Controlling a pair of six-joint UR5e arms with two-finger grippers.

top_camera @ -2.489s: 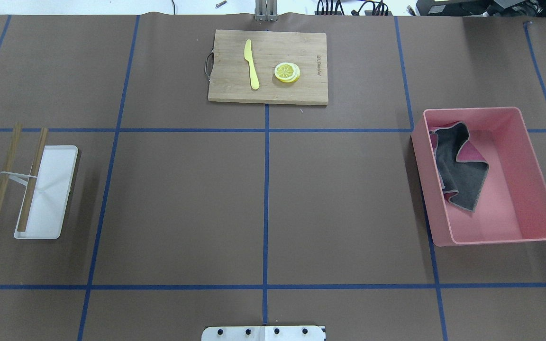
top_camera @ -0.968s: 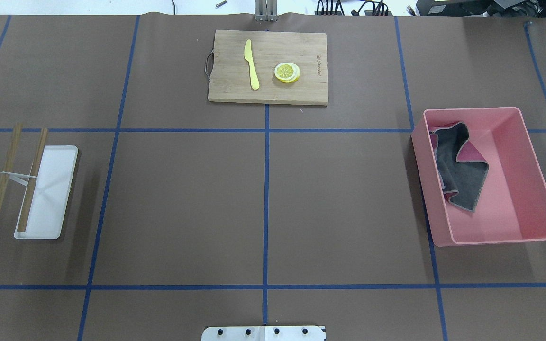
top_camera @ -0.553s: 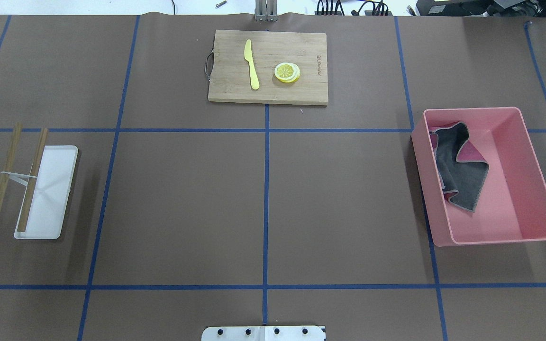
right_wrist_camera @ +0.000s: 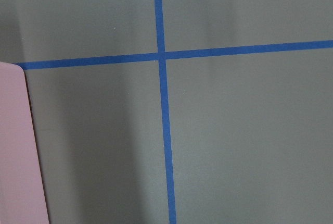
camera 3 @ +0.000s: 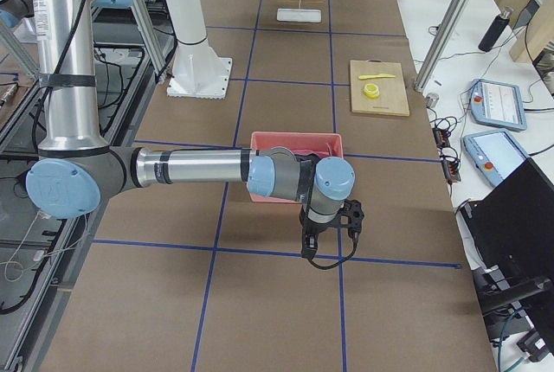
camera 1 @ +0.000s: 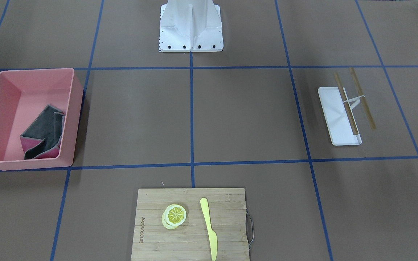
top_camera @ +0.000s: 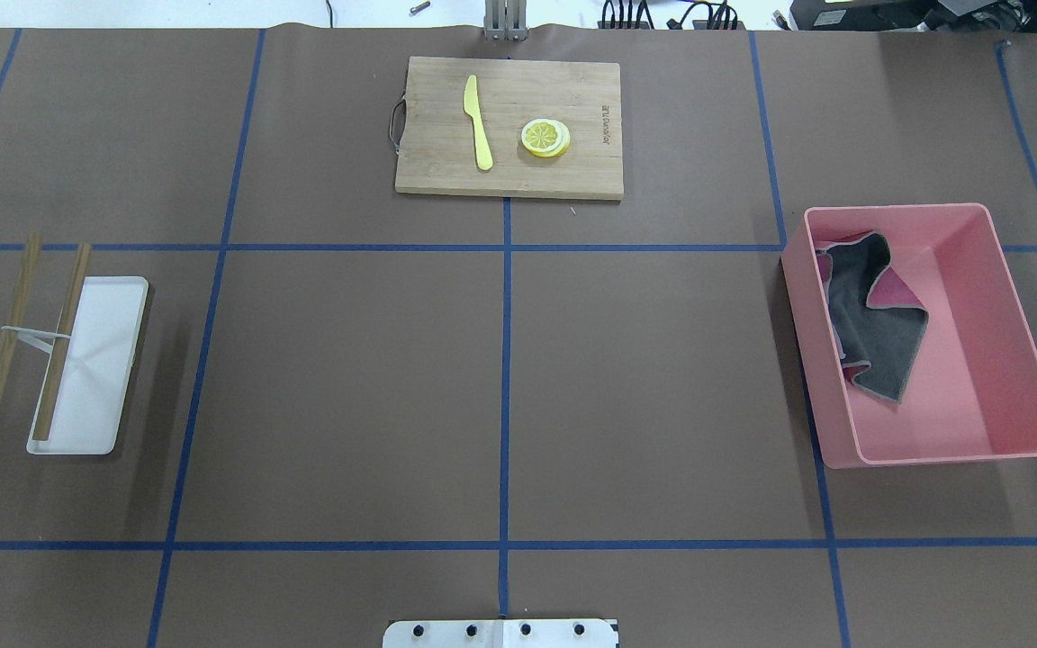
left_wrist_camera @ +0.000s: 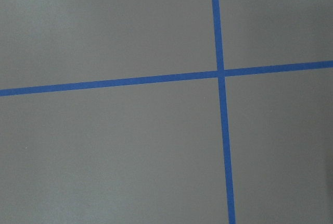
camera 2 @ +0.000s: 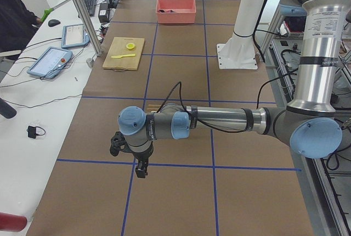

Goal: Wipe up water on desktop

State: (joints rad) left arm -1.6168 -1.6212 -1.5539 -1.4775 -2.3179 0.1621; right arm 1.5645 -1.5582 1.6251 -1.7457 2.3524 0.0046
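The desktop (top_camera: 347, 387) is a matte brown top crossed by blue tape lines; I see no water on it. A grey and pink cloth (top_camera: 879, 333) lies crumpled in a pink bin (top_camera: 960, 216) at the right. My left gripper (camera 2: 141, 171) hangs over the table's left end, above a tape crossing. My right gripper (camera 3: 310, 249) hangs over the right end, just beyond the bin (camera 3: 294, 140). Both show only in the side views, so I cannot tell whether they are open or shut. The wrist views show only tabletop and tape, plus the bin's edge (right_wrist_camera: 15, 146).
A bamboo cutting board (top_camera: 446, 171) at the far middle holds a yellow knife (top_camera: 478, 121) and lemon slices (top_camera: 545, 138). A white tray (top_camera: 95, 396) with two wooden sticks (top_camera: 59, 342) lies at the left. The robot's base (camera 1: 191, 25) stands at the near edge.
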